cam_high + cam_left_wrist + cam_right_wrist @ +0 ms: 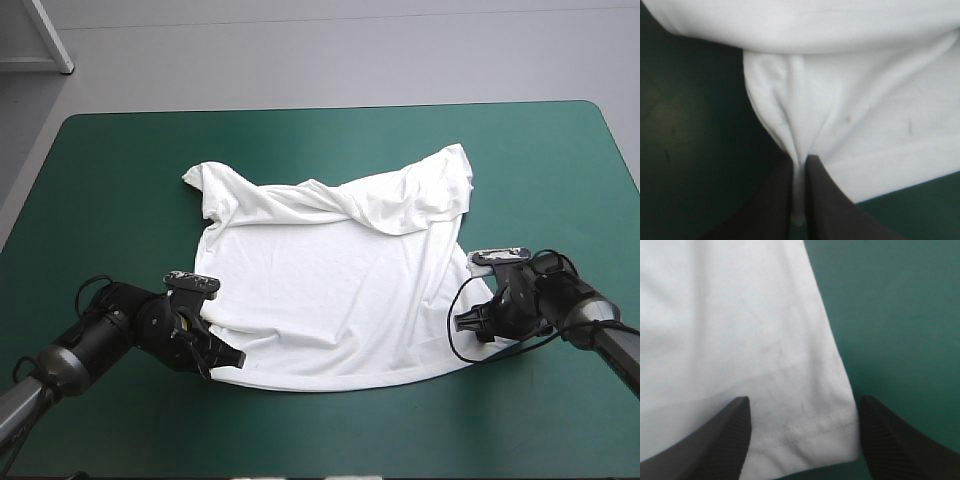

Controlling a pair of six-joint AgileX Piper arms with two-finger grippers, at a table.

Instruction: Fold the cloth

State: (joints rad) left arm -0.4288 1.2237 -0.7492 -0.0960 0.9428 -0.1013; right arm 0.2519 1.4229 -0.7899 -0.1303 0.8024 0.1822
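The white T-shirt (335, 285) lies mostly flat in the middle of the teal-green table, its far part bunched in a loose roll. My left gripper (226, 362) is at the shirt's near left corner, shut on a pinched fold of the T-shirt (805, 110); the cloth runs down between the black fingers (777, 200). At the near right corner my right gripper (468, 322) stands open, and in its wrist view the hemmed corner of the T-shirt (740, 350) lies between the two spread fingers (715, 440).
Bare teal-green cover (120, 180) surrounds the shirt on all sides, with wide strips to the left, to the right and along the near edge. A white frame leg (50, 40) stands beyond the far left corner.
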